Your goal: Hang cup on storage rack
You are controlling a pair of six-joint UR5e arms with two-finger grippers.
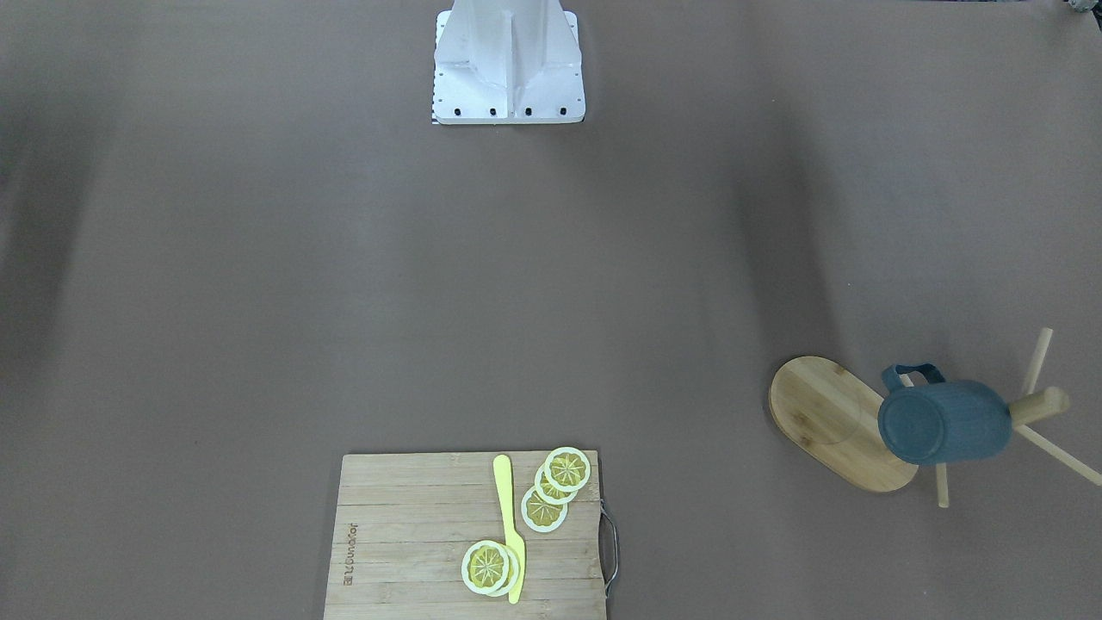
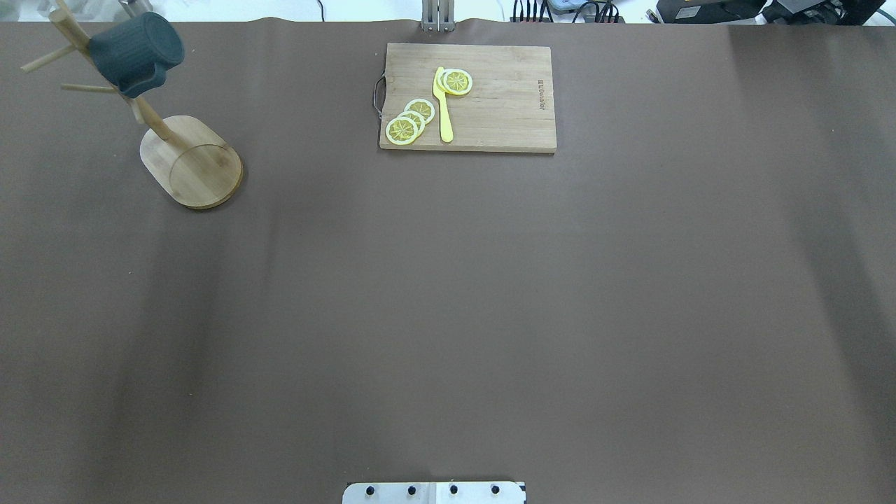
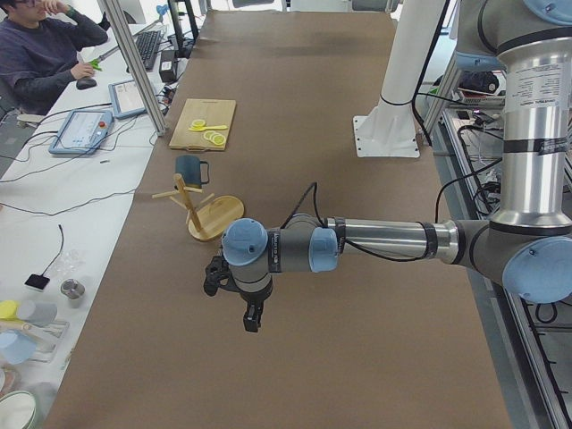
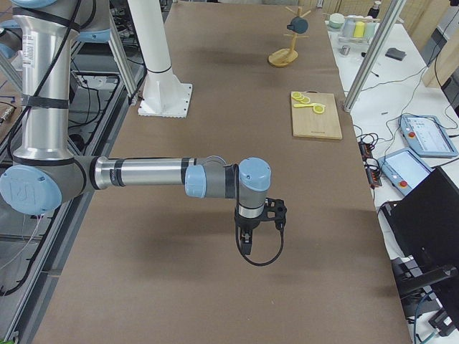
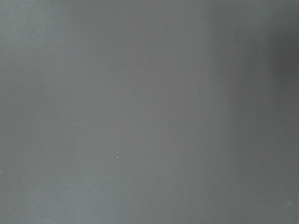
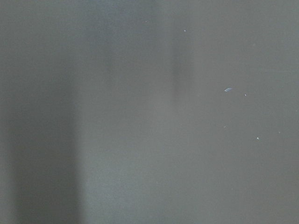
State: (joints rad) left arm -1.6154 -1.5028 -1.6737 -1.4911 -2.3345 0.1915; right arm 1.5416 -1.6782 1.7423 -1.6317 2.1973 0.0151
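Cup (image 2: 133, 52), dark teal-blue, ribbed, with a loop handle, already hangs tilted on a thin peg of the light bamboo storage rack (image 2: 203, 164). It lies forward and inward of the left gripper (image 3: 251, 319), well apart. The right gripper (image 4: 246, 247) is farther off. Whether either gripper's fingers are parted cannot be told.

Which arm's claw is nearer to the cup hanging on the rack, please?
Left. The left claw hovers above the table near the rack bearing the cup; the right claw hangs toward the table's opposite end, far from it.
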